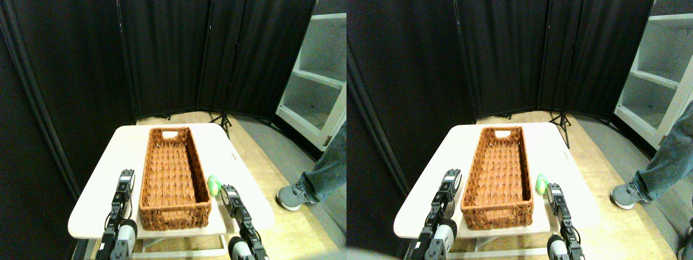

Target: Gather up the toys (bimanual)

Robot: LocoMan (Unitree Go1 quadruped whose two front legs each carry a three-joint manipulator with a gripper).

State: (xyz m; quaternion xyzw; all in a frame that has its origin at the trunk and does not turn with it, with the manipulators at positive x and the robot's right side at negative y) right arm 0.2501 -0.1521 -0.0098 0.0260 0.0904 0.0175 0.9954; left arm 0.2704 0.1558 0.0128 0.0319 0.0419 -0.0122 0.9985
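Observation:
A small green toy (214, 184) lies on the white table (108, 184), just right of the long brown wicker basket (174, 176). My right gripper (227, 192) stands right beside the green toy, at its near right side, close to touching it. On the other side of the basket my left gripper (125, 179) is raised over the table, with nothing near it. Inside the basket I see only wicker.
A person's leg and grey shoe (295, 196) stand on the wooden floor right of the table. Black curtains close off the back and left. A white shelf unit (319, 81) stands at the back right, with a tripod foot (223, 120) behind the table.

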